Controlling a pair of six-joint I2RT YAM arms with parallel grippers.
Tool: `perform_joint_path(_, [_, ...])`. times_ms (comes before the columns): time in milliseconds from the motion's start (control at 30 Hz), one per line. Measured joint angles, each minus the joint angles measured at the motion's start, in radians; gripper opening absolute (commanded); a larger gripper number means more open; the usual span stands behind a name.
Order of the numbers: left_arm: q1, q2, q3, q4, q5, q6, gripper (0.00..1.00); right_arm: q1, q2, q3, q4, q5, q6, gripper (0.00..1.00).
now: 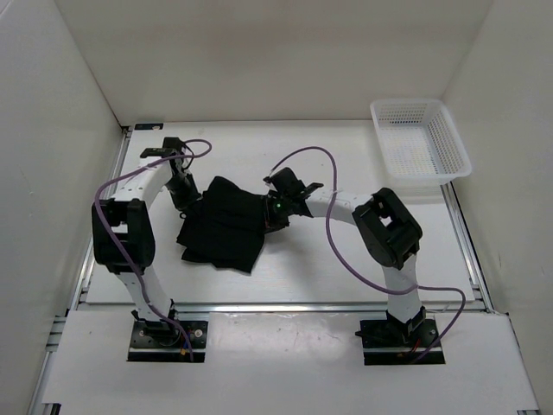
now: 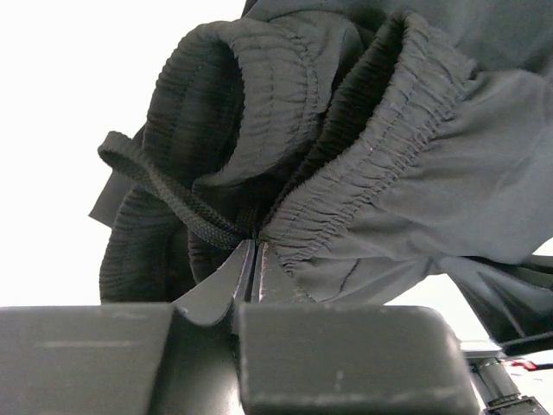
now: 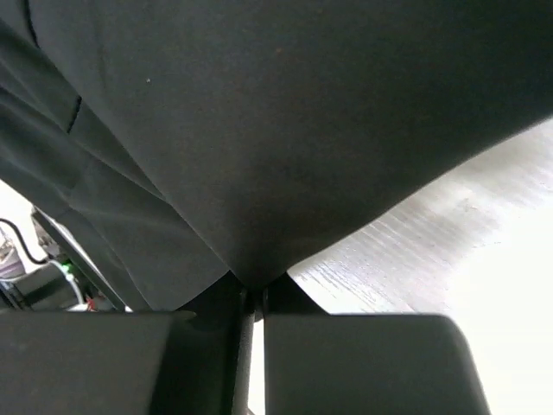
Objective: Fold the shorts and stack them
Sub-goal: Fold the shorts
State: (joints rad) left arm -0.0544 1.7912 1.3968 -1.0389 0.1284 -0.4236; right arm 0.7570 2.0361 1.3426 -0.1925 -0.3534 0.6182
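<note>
A: Left gripper [image 2: 251, 264] status?
B: Jaws closed, pinching the shorts [image 1: 223, 226] at the gathered waistband [image 2: 380, 164], beside the drawstring [image 2: 164, 186].
A: Right gripper [image 3: 256, 292]?
B: Closed on a fabric edge, apparently a leg hem. The shorts lie folded on the table [image 1: 346, 268], between both grippers.

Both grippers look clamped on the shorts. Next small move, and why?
Probably open both and let go of the shorts. The left gripper is shut on the elastic waistband, the right gripper on a plain fabric edge, and the shorts lie folded between them; letting go should leave them folded.
</note>
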Motion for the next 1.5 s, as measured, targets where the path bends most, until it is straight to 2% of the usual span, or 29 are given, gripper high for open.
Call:
perform_joint_path(200, [-0.026,0.019,0.011,-0.002,0.001,-0.003,0.1,-0.046,-0.011,0.008,-0.044,0.041,-0.013,0.0])
perform_joint_path(400, [-0.15,0.086,0.124,-0.004,0.039,-0.049,0.1,-0.163,-0.052,0.04,-0.139,0.1,-0.084,0.0])
perform_joint_path(433, [-0.173,0.114,0.163,-0.005,0.042,-0.058,0.21,-0.185,-0.044,0.071,-0.171,0.118,-0.103,0.08])
perform_joint_path(467, [-0.19,0.14,0.193,-0.002,0.046,-0.065,0.29,-0.2,-0.033,0.106,-0.201,0.13,-0.114,0.22])
perform_joint_path(500, [-0.204,0.17,0.228,-0.002,0.049,-0.072,0.4,-0.216,-0.019,0.148,-0.227,0.145,-0.128,0.57])
perform_joint_path(533, [-0.212,0.2,0.259,-0.005,0.051,-0.079,0.52,-0.23,-0.012,0.18,-0.24,0.159,-0.135,0.74])
perform_joint_path(567, [-0.216,0.221,0.281,-0.004,0.052,-0.077,0.67,-0.243,-0.01,0.205,-0.249,0.177,-0.149,0.87])
perform_joint_path(600, [-0.216,0.24,0.301,-0.008,0.051,-0.084,0.89,-0.253,-0.014,0.223,-0.257,0.197,-0.166,0.99])
perform_joint_path(633, [-0.215,0.251,0.314,-0.012,0.045,-0.085,0.99,-0.257,-0.024,0.23,-0.26,0.217,-0.172,0.99])
perform_joint_path(667, [-0.212,0.254,0.322,-0.018,0.036,-0.092,1.0,-0.259,-0.039,0.23,-0.27,0.24,-0.185,0.99])
perform_joint_path(767, [-0.208,0.247,0.372,-0.063,-0.001,-0.1,1.0,-0.253,-0.129,0.199,-0.31,0.314,-0.203,0.99])
perform_joint_path(967, [-0.203,0.134,0.43,-0.098,-0.072,-0.085,1.0,-0.245,-0.508,0.029,-0.357,0.497,-0.215,0.99])
perform_joint_path(1167, [-0.203,-0.151,0.382,-0.068,-0.124,-0.074,1.0,-0.282,-0.832,-0.1,-0.437,0.702,-0.218,0.99])
perform_joint_path(1367, [-0.203,-0.513,0.236,-0.006,-0.177,-0.073,1.0,-0.319,-1.009,-0.193,-0.56,0.854,-0.208,0.99])
perform_joint_path(1500, [-0.203,-0.632,0.182,0.01,-0.21,-0.073,1.0,-0.323,-1.059,-0.2,-0.614,0.908,-0.194,0.99])
